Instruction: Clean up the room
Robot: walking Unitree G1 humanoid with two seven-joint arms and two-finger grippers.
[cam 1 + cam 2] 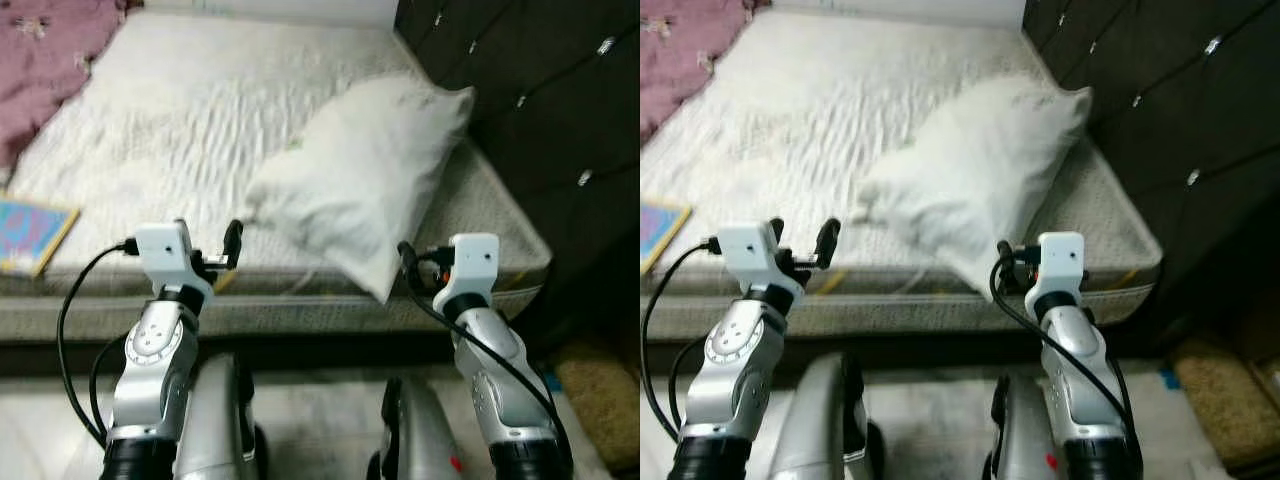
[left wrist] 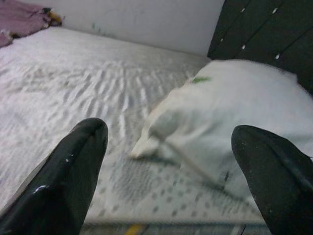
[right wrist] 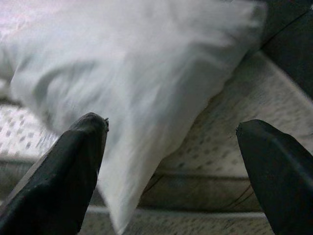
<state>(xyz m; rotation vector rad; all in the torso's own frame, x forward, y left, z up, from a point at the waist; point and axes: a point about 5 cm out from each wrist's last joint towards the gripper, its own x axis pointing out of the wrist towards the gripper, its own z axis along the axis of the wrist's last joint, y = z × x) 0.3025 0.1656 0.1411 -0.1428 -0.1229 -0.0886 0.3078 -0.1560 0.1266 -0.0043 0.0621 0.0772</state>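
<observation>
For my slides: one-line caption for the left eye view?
Both open grippers, left and right, hover before a white pillow on the mattress.

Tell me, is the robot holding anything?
No. Both the left gripper and right gripper are open, empty, near the soft white pillow.

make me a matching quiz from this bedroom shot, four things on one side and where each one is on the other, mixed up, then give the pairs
Things
1. white pillow
2. purple blanket
3. blue book
4. dark headboard

Places
A. far left corner of the mattress
B. standing along the mattress's right side
C. near left edge of the mattress
D. right side of the mattress, one corner hanging over the near edge

Pairs: 1-D, 2-A, 3-C, 4-B

Both arms are raised before the bed: the left gripper and the right gripper are open, and the right one faces the pillow's overhanging corner.
</observation>
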